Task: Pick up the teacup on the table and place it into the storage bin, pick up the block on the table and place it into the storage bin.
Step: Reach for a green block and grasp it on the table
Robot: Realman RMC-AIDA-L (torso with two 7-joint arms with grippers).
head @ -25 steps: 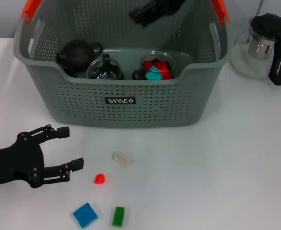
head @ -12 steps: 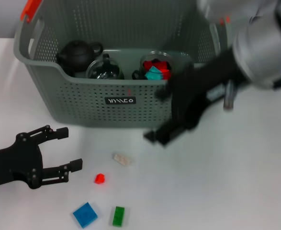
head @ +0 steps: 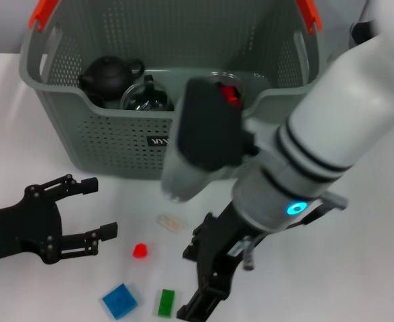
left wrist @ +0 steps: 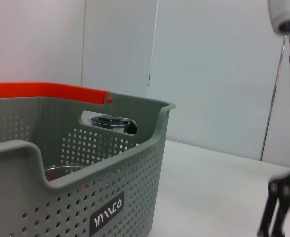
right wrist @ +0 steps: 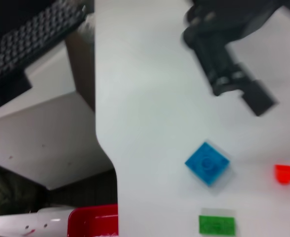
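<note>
The grey-green storage bin (head: 116, 144) stands at the back of the table. Inside it, a glass teacup (head: 143, 98) sits beside a black teapot (head: 106, 74). Loose blocks lie on the table in front: beige (head: 170, 223), red (head: 139, 250), blue (head: 119, 300) and green (head: 166, 302). My right gripper (head: 191, 282) hangs open just right of the green block, and its arm covers the bin's right half. The right wrist view shows the blue block (right wrist: 207, 162), red block (right wrist: 284, 174) and green block (right wrist: 217, 225). My left gripper (head: 99, 206) rests open and empty, left of the red block.
The table's edge (right wrist: 103, 143) runs close beside the blue block. In the left wrist view the bin's wall (left wrist: 61, 197) fills the near side, with a dark pot lid (left wrist: 107, 120) showing through its handle hole. The left gripper (right wrist: 228, 74) lies beyond the blocks in the right wrist view.
My right arm has swung from above the bin down to the front of the table, over the blocks. The left gripper and the blocks have not moved.
</note>
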